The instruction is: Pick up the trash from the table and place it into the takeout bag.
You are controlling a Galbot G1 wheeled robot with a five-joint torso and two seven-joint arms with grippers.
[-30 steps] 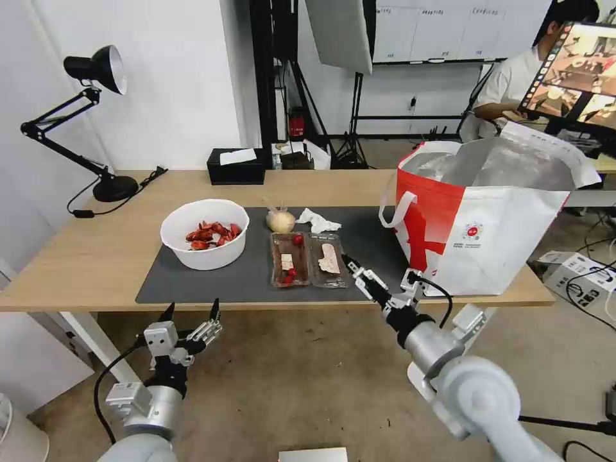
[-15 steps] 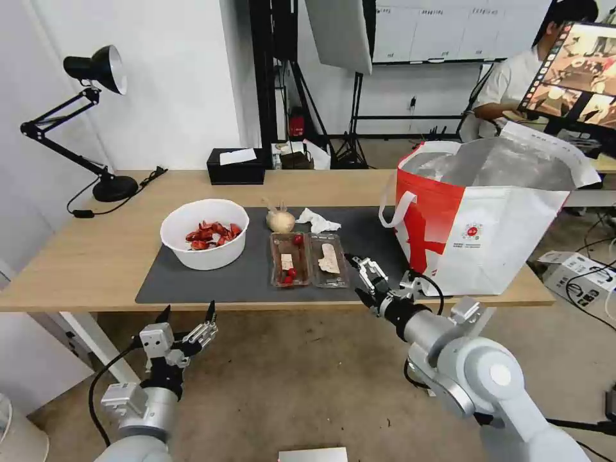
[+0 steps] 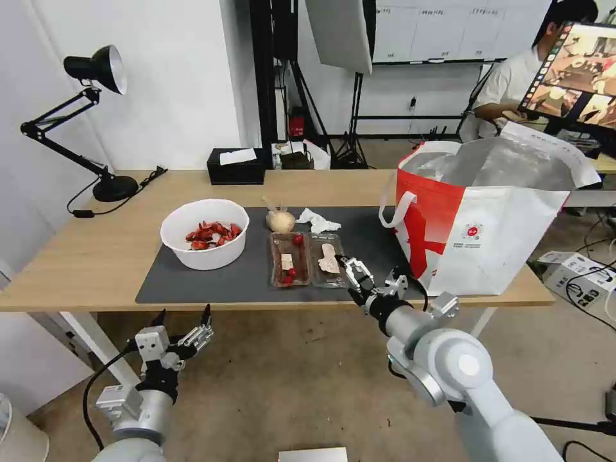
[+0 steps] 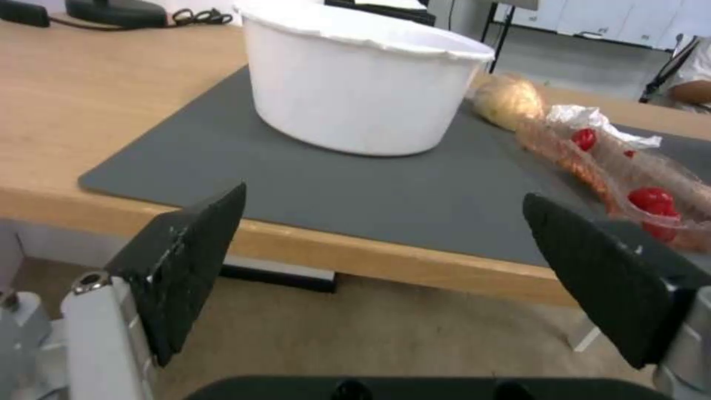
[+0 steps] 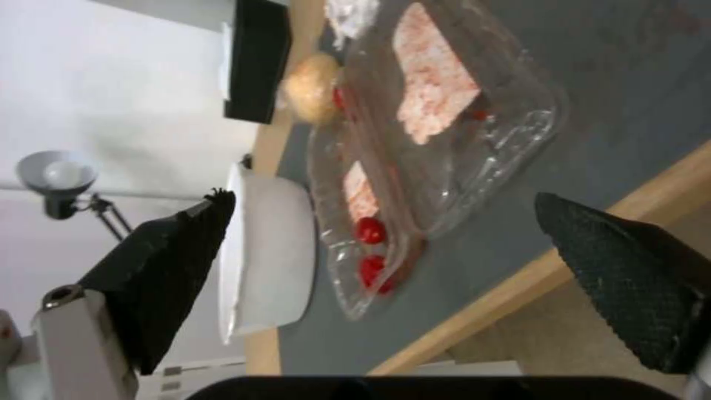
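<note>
The trash lies on the dark mat (image 3: 244,276) of the table (image 3: 90,256): a white bowl (image 3: 204,232) with red shell scraps, a clear hinged tray (image 3: 309,258), a beige lump (image 3: 280,221) and a crumpled tissue (image 3: 317,221). The takeout bag (image 3: 487,231) stands open at the table's right end. My right gripper (image 3: 350,278) is open at the front edge, just off the tray's near right corner; its wrist view shows the tray (image 5: 444,128) between the fingers, farther off. My left gripper (image 3: 183,316) is held open in front of the front edge, a little above table height, facing the bowl (image 4: 363,83).
A black tissue box (image 3: 236,165) sits at the table's back edge, with a black desk lamp (image 3: 96,70) at the far left. The bag's strap handle (image 3: 393,212) hangs toward the mat. Cables and boxes lie on the floor at the right.
My right gripper has moved left along the table's front edge, closer to the tray's near right corner. The left gripper has sunk slightly.
</note>
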